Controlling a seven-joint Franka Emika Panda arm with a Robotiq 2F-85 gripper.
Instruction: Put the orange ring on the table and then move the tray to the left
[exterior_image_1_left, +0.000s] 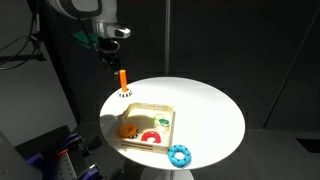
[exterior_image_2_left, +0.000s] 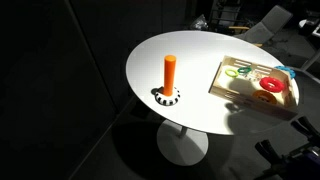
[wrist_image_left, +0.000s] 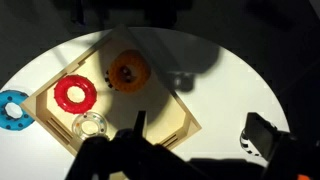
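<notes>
In an exterior view the fingers (exterior_image_1_left: 110, 40) hang high over the 10 o'clock edge of the white desk (exterior_image_1_left: 210, 110), above an upright orange peg (exterior_image_1_left: 122, 79). They are too small to show whether they are spread or closed, and they grip nothing that can be seen. The orange ring (exterior_image_1_left: 130, 128) lies in the tray (exterior_image_1_left: 150, 104), toward 6 o'clock and well below the fingers. A red ring (exterior_image_1_left: 152, 136) shares the tray, while a blue ring (exterior_image_1_left: 179, 154) sits on the desk outside it.

In the other exterior view the tray (exterior_image_2_left: 250, 103) lies at 3 o'clock from the peg (exterior_image_2_left: 169, 72), well apart. The red ring (exterior_image_2_left: 268, 85) shows, but the orange one is hard to pick out.

In the wrist view the orange ring (wrist_image_left: 128, 71) lies flat, hole up, so no long axis constrains the grasp. It sits at roughly 11 o'clock from the dark fingers at the lower edge. The tray (wrist_image_left: 165, 120) also holds the red ring (wrist_image_left: 76, 93) and a clear ring (wrist_image_left: 92, 124).
</notes>
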